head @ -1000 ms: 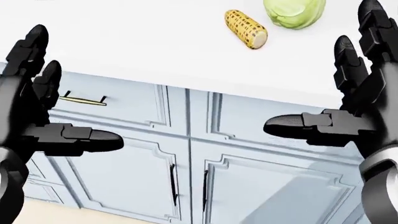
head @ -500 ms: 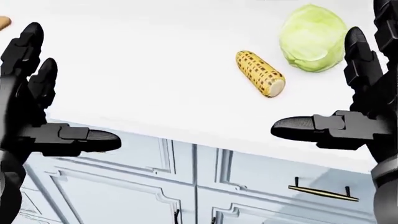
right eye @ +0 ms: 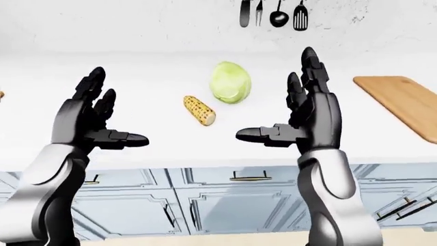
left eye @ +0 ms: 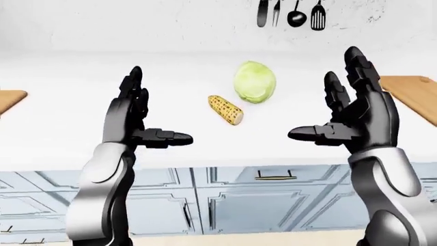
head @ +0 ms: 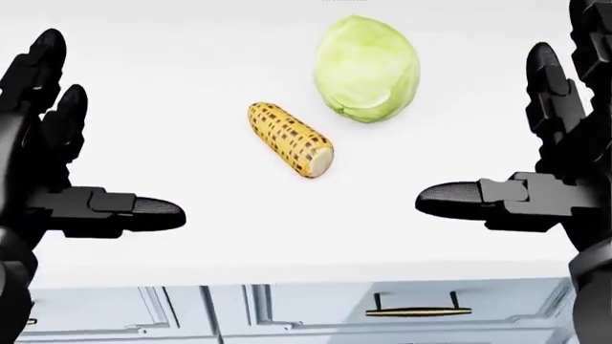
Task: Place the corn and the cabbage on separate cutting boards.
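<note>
A yellow corn cob (head: 290, 139) lies on the white counter (head: 191, 143), pointing down-right. Just above and to its right sits a pale green cabbage (head: 367, 68), a small gap between them. Both hands are raised above the counter's near edge, palms facing each other. My left hand (left eye: 160, 105) is open, left of the corn. My right hand (left eye: 322, 95) is open, right of the cabbage. Neither touches anything. A wooden cutting board (right eye: 403, 102) lies at the right end of the counter; the edge of another board (left eye: 10, 100) shows at the far left.
Black utensils (left eye: 287, 13) hang on the wall above the counter. Below the counter run pale blue cabinet doors (left eye: 239, 210) and a drawer with a brass handle (left eye: 275, 177).
The whole head view has shifted: the camera moved, so corn and cabbage now sit lower and further left, with less cabinet showing. Both hands keep the same open pose.
</note>
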Controlling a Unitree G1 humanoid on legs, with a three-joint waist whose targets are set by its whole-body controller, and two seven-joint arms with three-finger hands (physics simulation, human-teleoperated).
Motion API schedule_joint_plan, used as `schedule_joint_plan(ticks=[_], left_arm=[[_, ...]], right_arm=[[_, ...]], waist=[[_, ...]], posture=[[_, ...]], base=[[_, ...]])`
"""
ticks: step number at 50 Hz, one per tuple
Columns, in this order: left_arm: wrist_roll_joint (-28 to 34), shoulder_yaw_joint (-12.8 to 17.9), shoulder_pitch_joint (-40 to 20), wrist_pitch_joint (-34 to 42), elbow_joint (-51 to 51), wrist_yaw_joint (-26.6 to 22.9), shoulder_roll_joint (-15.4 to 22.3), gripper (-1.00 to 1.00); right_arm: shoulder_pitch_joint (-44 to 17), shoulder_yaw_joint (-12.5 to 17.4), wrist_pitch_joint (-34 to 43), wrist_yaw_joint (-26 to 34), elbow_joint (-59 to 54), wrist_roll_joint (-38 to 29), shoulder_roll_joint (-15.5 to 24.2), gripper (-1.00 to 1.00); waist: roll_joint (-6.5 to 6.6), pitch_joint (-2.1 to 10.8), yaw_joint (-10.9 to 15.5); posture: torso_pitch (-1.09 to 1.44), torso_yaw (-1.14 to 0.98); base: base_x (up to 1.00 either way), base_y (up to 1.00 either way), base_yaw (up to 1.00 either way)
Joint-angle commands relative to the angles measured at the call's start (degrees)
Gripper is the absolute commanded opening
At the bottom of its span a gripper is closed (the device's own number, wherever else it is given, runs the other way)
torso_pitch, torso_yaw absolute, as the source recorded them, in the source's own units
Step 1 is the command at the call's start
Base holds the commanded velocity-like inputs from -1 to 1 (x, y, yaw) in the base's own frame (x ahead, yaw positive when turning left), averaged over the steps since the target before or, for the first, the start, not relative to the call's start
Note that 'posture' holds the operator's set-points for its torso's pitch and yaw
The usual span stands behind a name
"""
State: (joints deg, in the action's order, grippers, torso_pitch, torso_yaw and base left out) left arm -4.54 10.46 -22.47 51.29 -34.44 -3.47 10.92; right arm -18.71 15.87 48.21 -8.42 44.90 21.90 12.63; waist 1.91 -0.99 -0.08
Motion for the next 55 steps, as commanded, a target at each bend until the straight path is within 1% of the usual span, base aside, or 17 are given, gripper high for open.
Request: schedule_joint_plan(ticks=[1,6,8,9,11,15,18,20,25,27,28,31,35,38,39,43,55], left_arm=[[-0.5,-0.02,-1.43,-1.48,-1.86,-0.32,0.3,1.0],[-0.63,0.19,-1.47,-1.08,-2.11,-0.42,0.56,1.0],[-0.64,0.27,-1.37,-1.67,-1.65,-0.57,0.61,1.0],[-0.67,0.29,-1.54,-1.25,-1.89,-0.52,0.66,1.0],[-0.73,0.29,-1.79,-0.57,-2.35,-0.43,0.72,1.0],[-0.78,0.22,-1.93,-0.43,-2.41,-0.33,0.69,1.0],[-0.87,0.36,-2.15,-0.25,-2.44,-0.34,0.8,1.0],[-0.91,0.54,-1.99,-0.94,-1.91,-0.47,0.89,1.0],[-1.21,0.93,-1.7,-0.84,-2.33,-0.49,1.05,1.0],[-1.47,1.12,-2.03,0.13,-3.13,-0.41,1.27,1.0],[-1.63,1.29,-2.13,0.67,-3.7,-0.41,1.43,1.0],[-2.18,2.03,-2.05,1.98,-5.36,-0.48,1.86,1.0],[-3.72,3.88,-2.23,6.03,-10.02,-0.49,2.76,1.0],[-4.64,4.84,-2.04,6.98,-11.42,-0.45,3.42,1.0],[-4.86,5.02,-1.86,7.01,-11.63,-0.46,3.59,1.0],[-5.8,5.82,-1.95,8.13,-12.85,-0.44,4.33,1.0],[-7.05,6.47,-2.69,8.82,-12.75,0.03,5.29,1.0]], right_arm=[[-1.09,-0.09,-1.73,-0.1,1.67,-0.91,0.72,1.0],[-1.09,-0.64,-2.26,0.48,1.06,-1.95,0.37,1.0],[-1.32,-0.77,-1.73,0.5,0.73,-2.47,0.28,1.0],[-1.21,-0.78,-1.68,0.63,0.72,-2.57,0.11,1.0],[-0.89,-0.87,-2.16,0.97,0.41,-2.97,-0.06,1.0],[-1.77,-0.42,-0.85,0.91,1.07,-2.74,0.13,1.0],[-2.01,-0.54,-0.79,0.83,1.06,-2.86,0.15,1.0],[-1.81,-0.78,-1.31,0.93,0.73,-3.18,0.02,1.0],[-2.21,-1.18,-0.79,1.0,1.34,-4.27,0.37,1.0],[-2.54,-0.99,-0.18,1.13,1.64,-4.4,0.42,1.0],[-2.67,-0.91,0.19,1.22,2.09,-4.35,0.42,1.0],[-3.26,-1.22,0.86,1.67,2.27,-4.84,0.65,1.0],[-6.48,-1.1,4.0,1.84,2.51,-4.62,1.83,1.0],[-8.58,-2.4,5.39,2.56,1.22,-5.86,3.0,1.0],[-9.83,-3.07,6.28,3.04,0.34,-6.65,3.6,1.0],[-15.12,-5.5,6.05,5.33,-6.57,-10.93,4.54,1.0],[-24.6,-9.99,7.89,15.0,-18.82,-22.88,4.79,1.0]], waist=[[-0.12,0.06,0.89],[-4.96,0.12,1.62],[-4.02,-0.44,1.67],[-3.99,1.23,1.38],[-3.74,-0.37,0.92],[-0.45,-2.52,0.02],[2.8,-1.75,-0.07],[1.82,-2.31,0.1],[-1.02,0.36,0.53],[-4.91,-0.3,0.31],[-3.99,0.36,1.0],[-5.89,-1.63,0.77],[-3.58,-2.28,0.29],[0.81,-1.02,-0.08],[-2.01,-1.41,0.37],[-3.31,-0.84,0.41],[-2.04,0.41,0.21]], posture=[[0.0,0.0],[0.0,0.0],[0.0,0.0],[0.0,0.0],[0.0,0.0],[0.0,0.0],[0.0,0.0],[0.0,0.0],[0.0,0.0],[0.0,0.0],[0.0,0.0],[0.0,0.0],[0.0,0.0],[0.0,0.0],[0.0,0.0],[0.0,0.0],[0.0,0.0]], base=[[0.0,0.0,0.0],[0.0,0.0,0.0],[0.0,0.0,0.0],[0.14,0.0,0.0],[0.35,-0.05,0.0],[0.62,-0.14,0.0],[0.67,-0.15,0.0],[0.67,-0.14,0.0],[0.35,-0.03,0.0],[0.0,0.0,0.0],[0.0,0.0,0.0],[0.0,0.0,0.0],[0.0,0.0,0.0],[0.0,0.0,0.0],[0.0,0.0,0.0],[0.0,0.0,0.0],[0.0,0.0,0.0]])
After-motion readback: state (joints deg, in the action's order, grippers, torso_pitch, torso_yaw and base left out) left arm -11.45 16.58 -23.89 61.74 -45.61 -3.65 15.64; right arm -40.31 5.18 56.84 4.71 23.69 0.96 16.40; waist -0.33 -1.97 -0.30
